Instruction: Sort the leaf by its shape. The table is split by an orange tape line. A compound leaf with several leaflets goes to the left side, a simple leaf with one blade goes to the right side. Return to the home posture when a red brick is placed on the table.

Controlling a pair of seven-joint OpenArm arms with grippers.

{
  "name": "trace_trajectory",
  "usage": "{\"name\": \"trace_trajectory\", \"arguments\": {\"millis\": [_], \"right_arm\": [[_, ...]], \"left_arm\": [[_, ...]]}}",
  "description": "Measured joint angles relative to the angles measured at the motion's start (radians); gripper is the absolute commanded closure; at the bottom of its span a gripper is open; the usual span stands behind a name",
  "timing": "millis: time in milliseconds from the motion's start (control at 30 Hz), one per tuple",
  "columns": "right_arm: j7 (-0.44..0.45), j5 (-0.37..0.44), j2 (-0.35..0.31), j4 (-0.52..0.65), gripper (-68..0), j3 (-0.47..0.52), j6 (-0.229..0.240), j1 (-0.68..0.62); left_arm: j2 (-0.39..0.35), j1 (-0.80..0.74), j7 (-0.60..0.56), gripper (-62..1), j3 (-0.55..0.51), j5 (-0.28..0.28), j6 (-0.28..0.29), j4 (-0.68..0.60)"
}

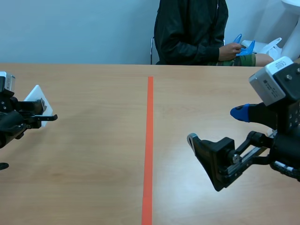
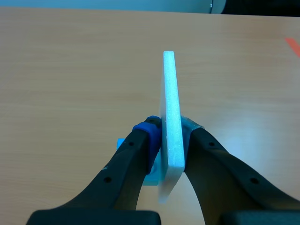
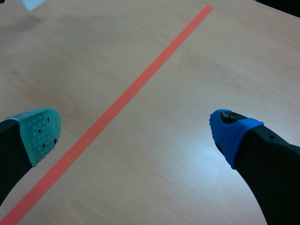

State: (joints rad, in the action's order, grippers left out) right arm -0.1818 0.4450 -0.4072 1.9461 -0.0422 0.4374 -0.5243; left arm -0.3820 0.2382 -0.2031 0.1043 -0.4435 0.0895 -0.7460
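The left tool (image 2: 171,130) clamps a thin white board (image 2: 170,89) upright and edge-on, over the desk (image 1: 93,164) left of the orange tape line (image 1: 149,140). The right tool (image 1: 215,125) hangs over the right side, its fingers spread wide.

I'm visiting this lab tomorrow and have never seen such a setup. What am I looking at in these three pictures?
A two-armed robot faces a light wooden table. The wide picture looks out from between the arms; the other two come from a camera on each wrist. The left arm has its jaws shut on a thin white flat board, seen edge-on from that wrist. The right arm holds its jaws open, gripping nothing. An orange tape line splits the table. A person in a dark jacket sits opposite.
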Motion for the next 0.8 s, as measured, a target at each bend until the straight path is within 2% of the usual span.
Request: {"name": "trace_trajectory", "arguments": {"millis": [167,367,500,633,800], "right_arm": [[0.000,0.000,0.000,0.000,-67.9,0.000,0.000,0.000],[-0.003,0.000,0.000,0.000,-67.9,0.000,0.000,0.000],[-0.003,0.000,0.000,0.000,-67.9,0.000,0.000,0.000],[-0.003,0.000,0.000,0.000,-67.9,0.000,0.000,0.000],[-0.003,0.000,0.000,0.000,-67.9,0.000,0.000,0.000]], "left_arm": [[0.000,0.066,-0.078,-4.0,0.000,-0.003,0.000,0.138],[0.000,0.113,-0.108,-4.0,0.000,-0.003,0.000,0.256],[0.000,0.116,-0.108,-4.1,0.002,-0.003,0.000,0.282],[0.001,0.116,-0.108,-4.6,0.049,-0.003,0.000,0.291],[0.012,0.116,-0.107,-9.1,0.064,-0.003,0.000,0.291]]}}
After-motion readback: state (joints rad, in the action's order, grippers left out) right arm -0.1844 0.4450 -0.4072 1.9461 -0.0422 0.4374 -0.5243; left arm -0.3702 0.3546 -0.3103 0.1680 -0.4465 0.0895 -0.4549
